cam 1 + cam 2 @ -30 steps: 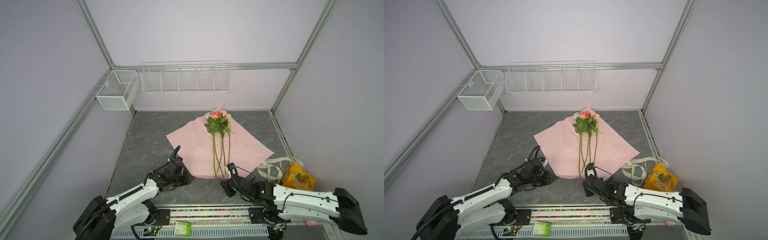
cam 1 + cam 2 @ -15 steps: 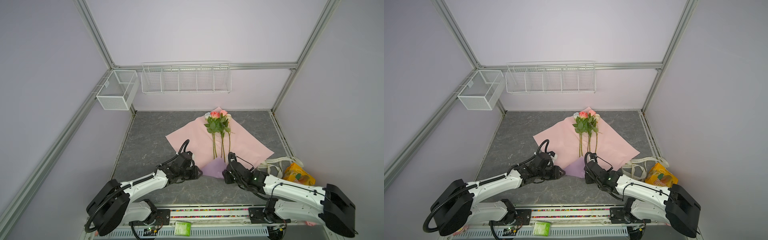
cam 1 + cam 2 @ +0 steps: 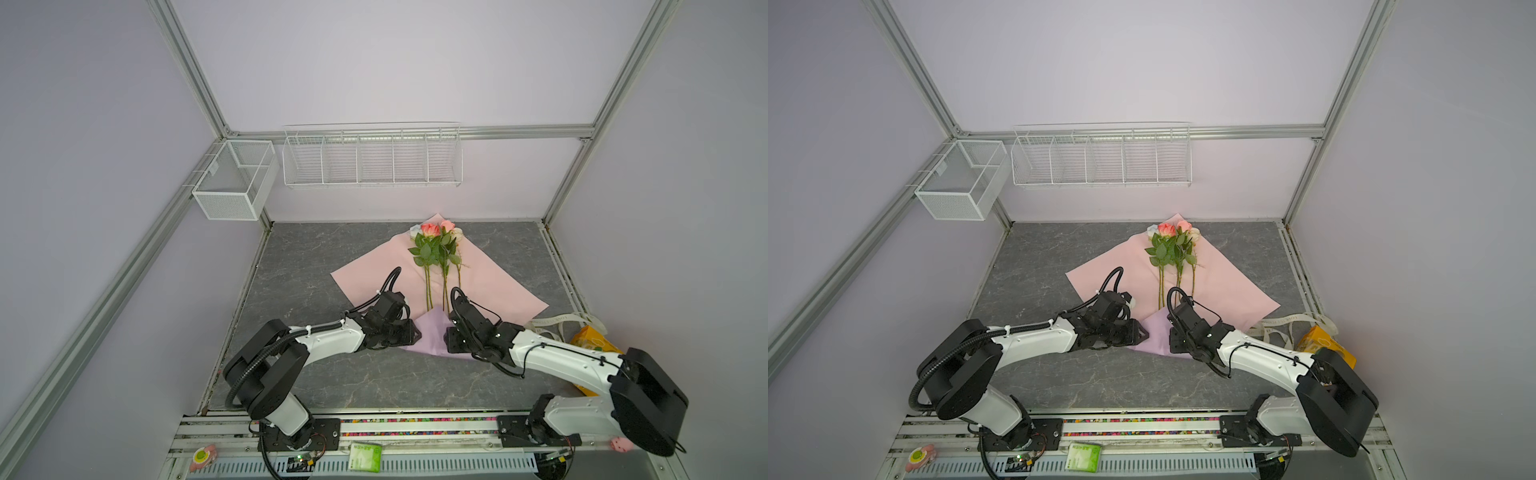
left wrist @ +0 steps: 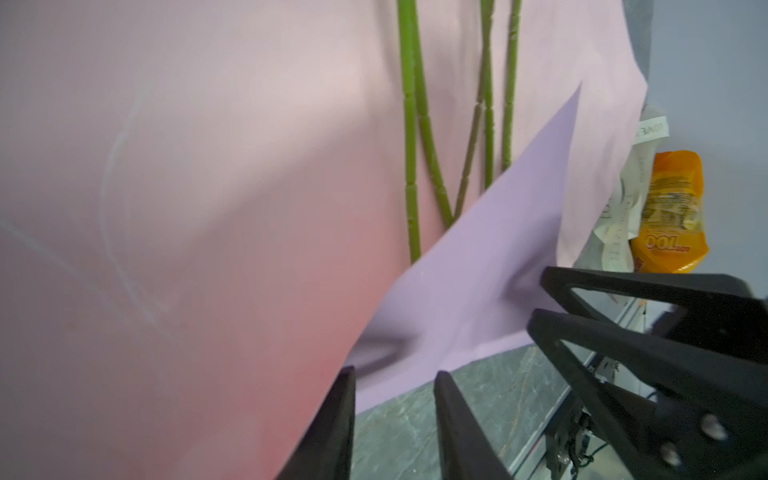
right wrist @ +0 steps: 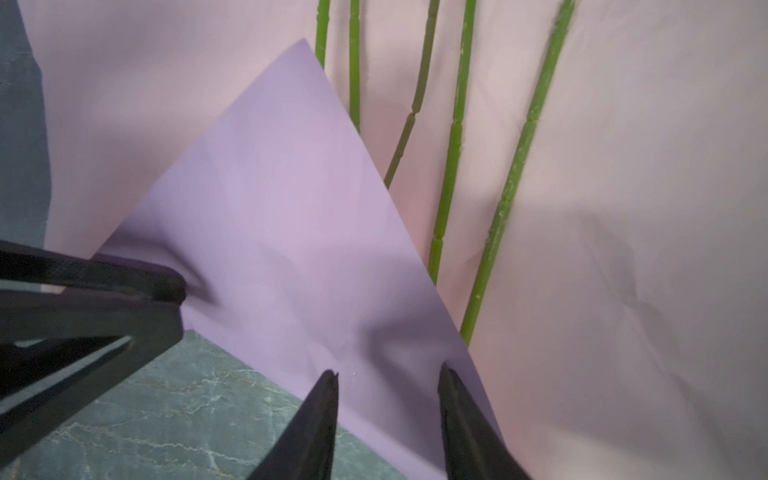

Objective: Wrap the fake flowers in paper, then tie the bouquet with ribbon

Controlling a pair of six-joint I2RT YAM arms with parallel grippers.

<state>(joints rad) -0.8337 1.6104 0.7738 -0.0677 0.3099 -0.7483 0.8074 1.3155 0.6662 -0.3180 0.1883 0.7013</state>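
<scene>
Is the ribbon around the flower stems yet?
No, the ribbon lies loose beside the orange packet, apart from the bouquet of fake flowers lying untied on the pink paper.

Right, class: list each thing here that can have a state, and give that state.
Pink paper sheet: spread on the grey table, near corner folded over, lilac underside up.
Bouquet of fake roses with green stems: lying flat on the sheet, untied, most stem ends under the folded corner.
Cream lettered ribbon: loose on the table, off the stems.
Left gripper: fingers apart, tips at the folded corner.
Right gripper: fingers apart, tips at the folded corner.
</scene>
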